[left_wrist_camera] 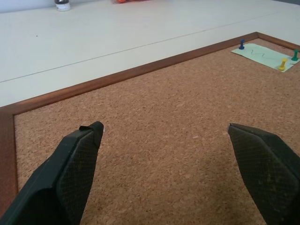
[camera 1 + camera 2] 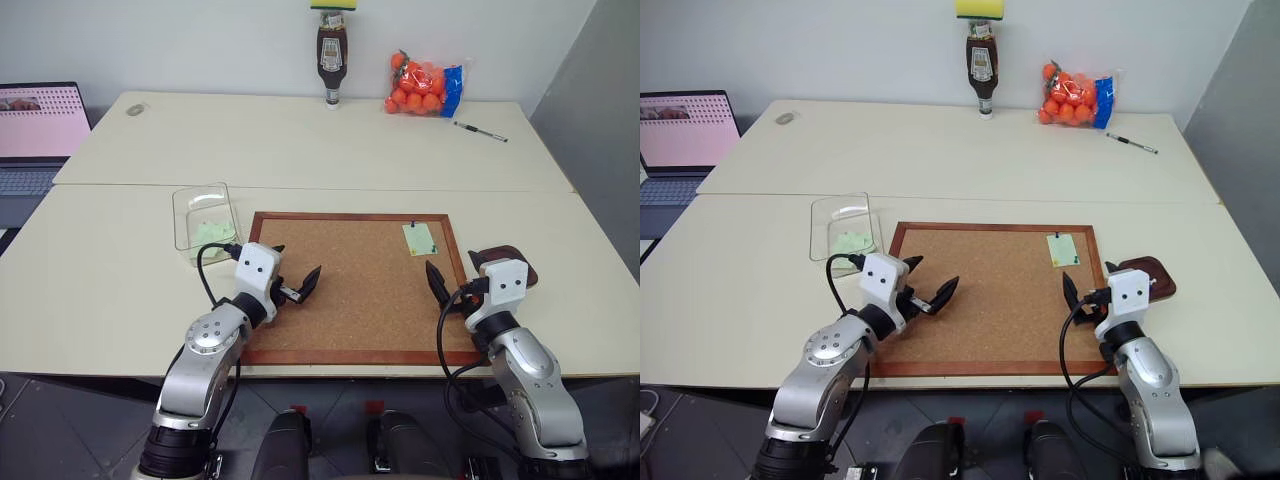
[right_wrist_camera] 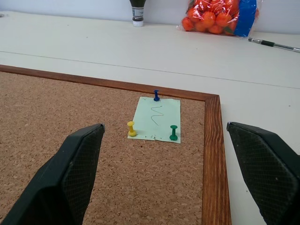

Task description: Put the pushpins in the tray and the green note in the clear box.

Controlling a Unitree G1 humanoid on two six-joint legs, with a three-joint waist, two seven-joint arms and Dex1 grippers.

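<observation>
Pale-green paper, the green note (image 3: 157,118), lies on the cork board (image 2: 350,290) just ahead of the right gripper (image 3: 173,178), fixed by blue, yellow and green pushpins (image 3: 174,132). Both grippers are spread wide, holding nothing. The tray (image 2: 1148,276) sits just right of the right gripper; the clear box (image 2: 205,213) is ahead-left of the left gripper (image 2: 292,275).

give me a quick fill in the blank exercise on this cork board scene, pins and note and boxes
The green note is pinned to the cork board by ____ pushpins.
The pushpin at the note's far edge is ____ in colour.
The clear box sits beside the board's ____ corner nearest the left gripper.
The tray lies just outside the board's edge near the ____ gripper.

Missing words: three; blue; far; right
</observation>
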